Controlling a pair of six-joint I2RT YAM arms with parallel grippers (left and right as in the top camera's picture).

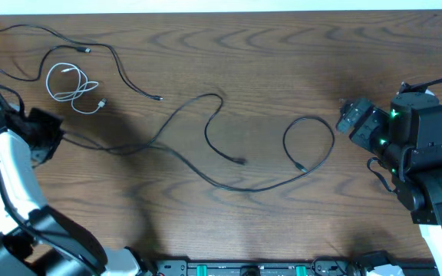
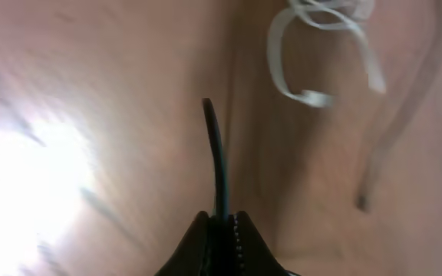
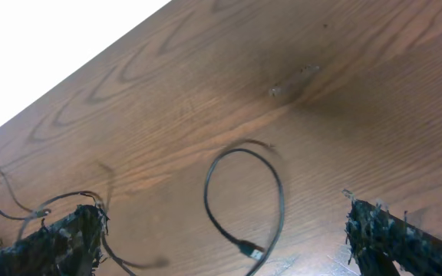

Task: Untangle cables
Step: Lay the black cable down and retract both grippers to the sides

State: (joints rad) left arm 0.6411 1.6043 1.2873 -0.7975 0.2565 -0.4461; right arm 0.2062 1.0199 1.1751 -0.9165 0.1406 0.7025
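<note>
Clamping black cable, left claw, right claw wide

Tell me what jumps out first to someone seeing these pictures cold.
The black cables sprawling in crossed loops across the middle of the table draw the eye first, with a white cable coiled toward the far left. The left end effector is shut on one black cable at the left edge, while the right end effector stands open near a loop on the right.

Setting: robotics lab bench. Wood-grain table; white-cased arm at 9 o'clock; black, green-lit arm at 3 o'clock; equipment rail at 6 o'clock.
</note>
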